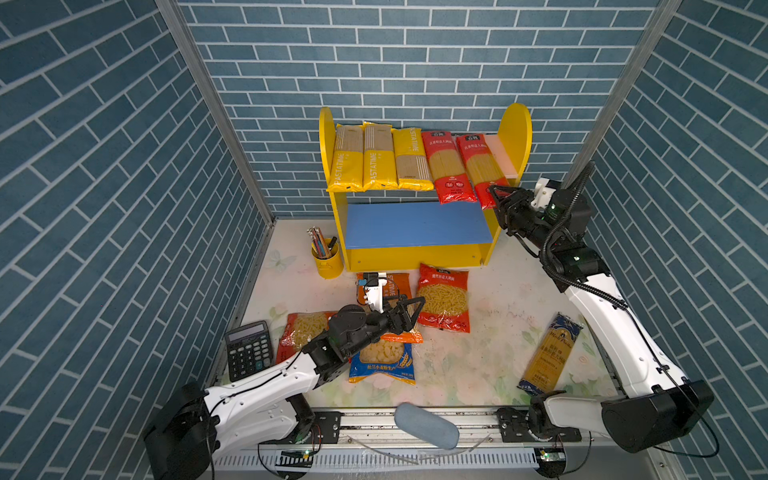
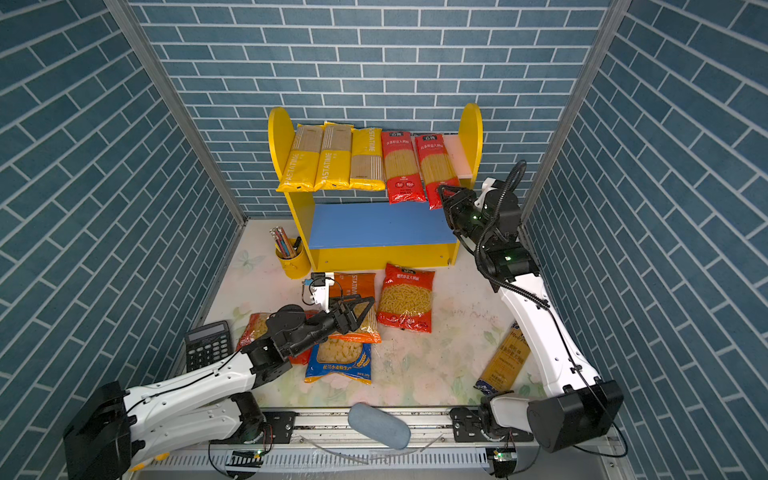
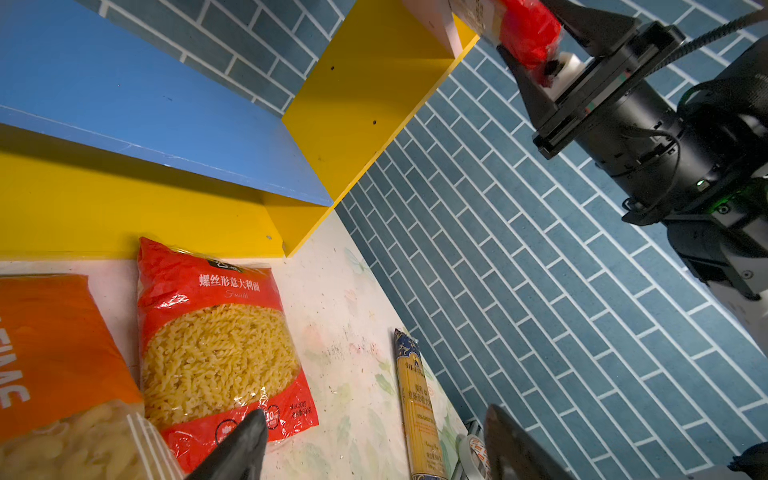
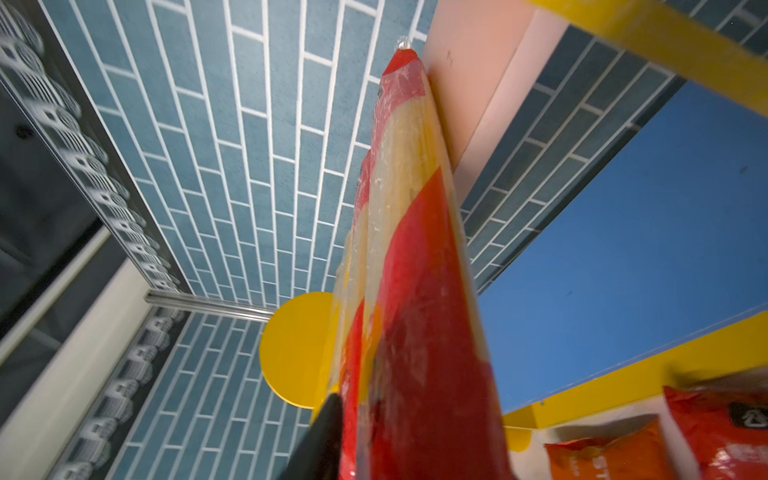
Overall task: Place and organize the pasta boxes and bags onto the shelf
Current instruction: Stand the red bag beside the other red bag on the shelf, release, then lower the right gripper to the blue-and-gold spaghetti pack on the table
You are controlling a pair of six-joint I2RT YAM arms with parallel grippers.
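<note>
Standing at the back of the floral table (image 1: 498, 307), the shelf (image 1: 515, 137) carries five long packs side by side on its pink upper board (image 1: 503, 160): three yellow PASTATIME packs (image 1: 376, 160), then two red spaghetti packs (image 1: 446, 166), all overhanging the front edge above the blue lower board (image 1: 415, 224).

The right gripper (image 1: 494, 198) covers the near end of the rightmost red pack (image 1: 478, 162). Its jaws sit on either side of that end, but I cannot tell whether they actually pinch it.

The left gripper (image 1: 415, 313) hovers spread wide with nothing in it, hiding much of the orange bag (image 1: 397, 286). The left arm also hides the top of the blue bag (image 1: 382, 363) and part of another reddish bag (image 1: 297, 332).

The red fusilli bag (image 1: 444, 297) lies fully in view, just in front of the shelf. The dark-blue spaghetti pack (image 1: 548, 353) lies near the right arm, which covers part of it in a top view.

A calculator (image 1: 249, 351) and a pencil cup (image 1: 328, 259) sit on the left.
</note>
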